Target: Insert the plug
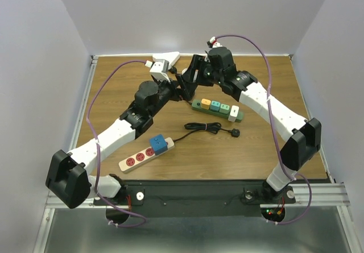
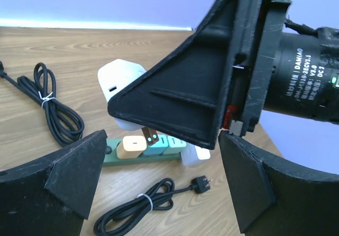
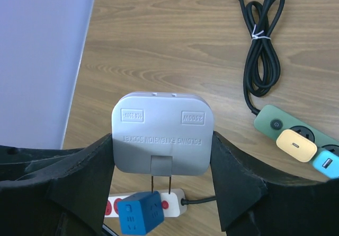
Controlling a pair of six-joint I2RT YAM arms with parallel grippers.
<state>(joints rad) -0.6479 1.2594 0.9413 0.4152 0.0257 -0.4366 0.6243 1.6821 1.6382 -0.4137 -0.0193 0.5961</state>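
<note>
Right gripper [image 3: 161, 159] is clenched on the white plug adaptor [image 3: 161, 135], prongs exposed, raised over the far middle of the wooden table [image 1: 256, 156]. Left gripper [image 2: 161, 164] is spread wide and empty. Recommendation: close the left gripper on the plug, then open the right to hand it over. Plain pale walls enclose the table.

Left arm [image 1: 114, 133]: base at near left corner of worktop [image 1: 273, 156], reaching up and inward toward far middle, wrist raised. Left jaws spread wide, facing right wrist; fingers [image 2: 63, 177] low at either side of wrist view. Right arm [image 1: 267, 102]: base at near right corner, elbow high, forearm angled inward, tip nearly meeting left arm's. Right jaws clamped on both sides of white plug [image 3: 163, 135], held above worktop.
</note>
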